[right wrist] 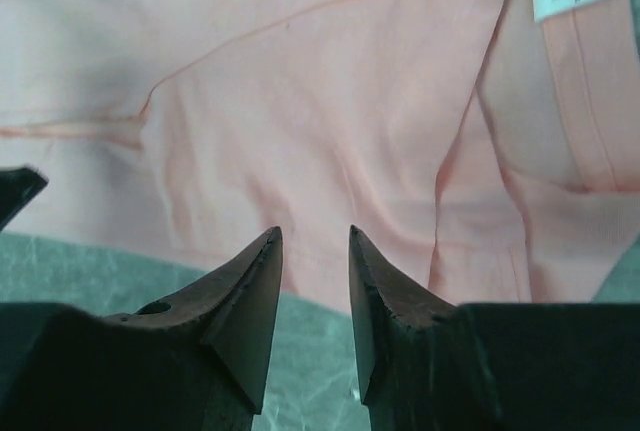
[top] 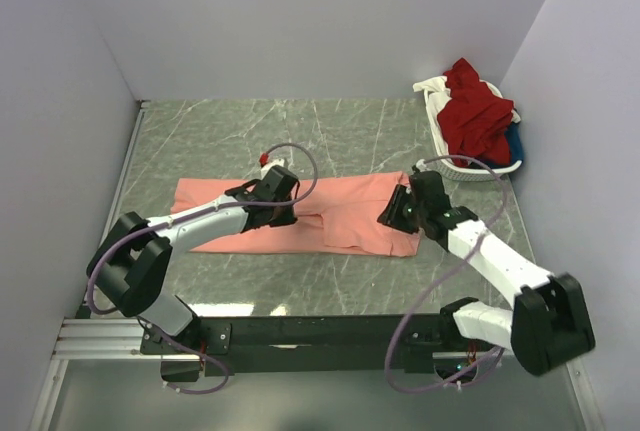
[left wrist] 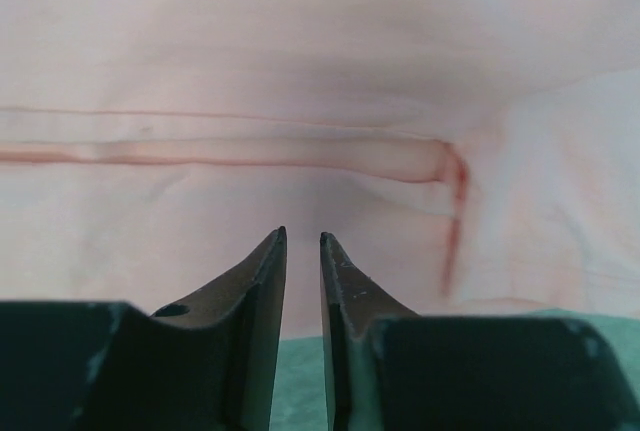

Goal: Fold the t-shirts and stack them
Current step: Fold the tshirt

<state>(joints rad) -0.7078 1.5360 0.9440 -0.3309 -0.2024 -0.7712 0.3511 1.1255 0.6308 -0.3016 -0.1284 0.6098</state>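
Since limp and light, pinch the salmon-pink t-shirt (top: 350,213) by its near hem with left gripper (left wrist: 302,241) and right gripper (right wrist: 315,236), both slightly parted, empty.

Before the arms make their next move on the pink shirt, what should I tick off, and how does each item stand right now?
1. Salmon-pink t-shirt spread on the table: ok, with creases near its right end.
2. Left hand empty, fingers narrowly apart over the middle of the shirt: ok.
3. Right hand open and empty over the shirt's right end: ok.
4. Either hand touching the cloth: cannot tell.
5. Dark red t-shirt in the white basket, away from both arms: ok.
6. Folded stack started: not ok, none visible.
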